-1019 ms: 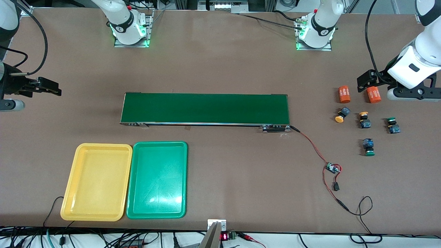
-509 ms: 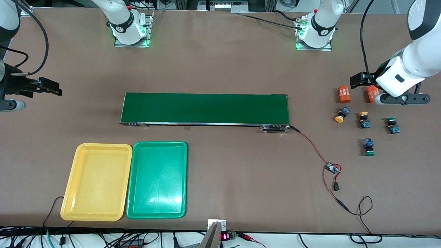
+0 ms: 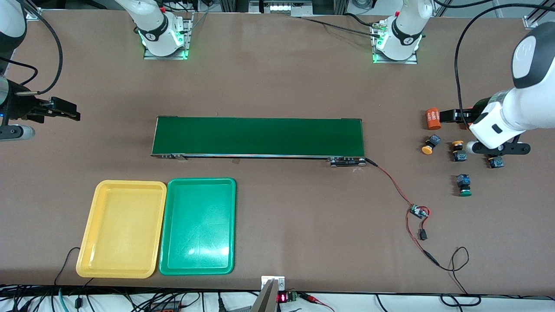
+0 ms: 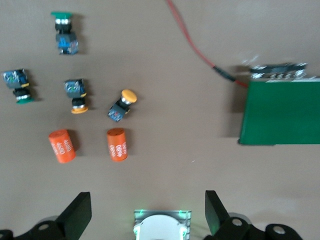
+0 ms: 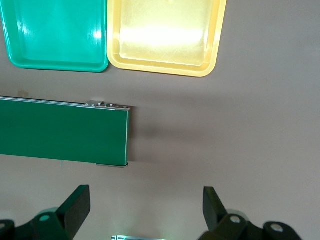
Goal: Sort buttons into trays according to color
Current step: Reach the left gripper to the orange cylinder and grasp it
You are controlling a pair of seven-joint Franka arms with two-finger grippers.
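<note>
Several buttons lie at the left arm's end of the table: a yellow-capped one on its side point(image 3: 429, 145) point(image 4: 121, 105), a yellow-capped one point(image 3: 458, 151) point(image 4: 76, 95), a green-capped one point(image 3: 464, 185) point(image 4: 62, 35), and another green-capped one point(image 3: 496, 162) point(image 4: 17, 85) partly hidden under the left arm. My left gripper point(image 3: 453, 115) point(image 4: 147, 214) hangs open and empty over the orange cylinders beside them. The yellow tray point(image 3: 121, 229) point(image 5: 165, 35) and the green tray point(image 3: 197, 225) point(image 5: 55, 32) sit side by side near the front camera. My right gripper point(image 3: 65, 110) point(image 5: 145, 207) waits open at the right arm's end.
A long dark-green conveyor belt point(image 3: 258, 136) point(image 4: 280, 112) point(image 5: 62, 132) lies across the table's middle. Two orange cylinders point(image 4: 62, 146) point(image 4: 117, 144) lie beside the buttons; one orange cylinder point(image 3: 432, 118) shows from the front. A red wire with a small circuit board point(image 3: 418, 212) trails from the belt's end.
My left arm has swung toward the front camera, so its wrist now covers one orange cylinder and part of a green button. The right arm has barely moved.
</note>
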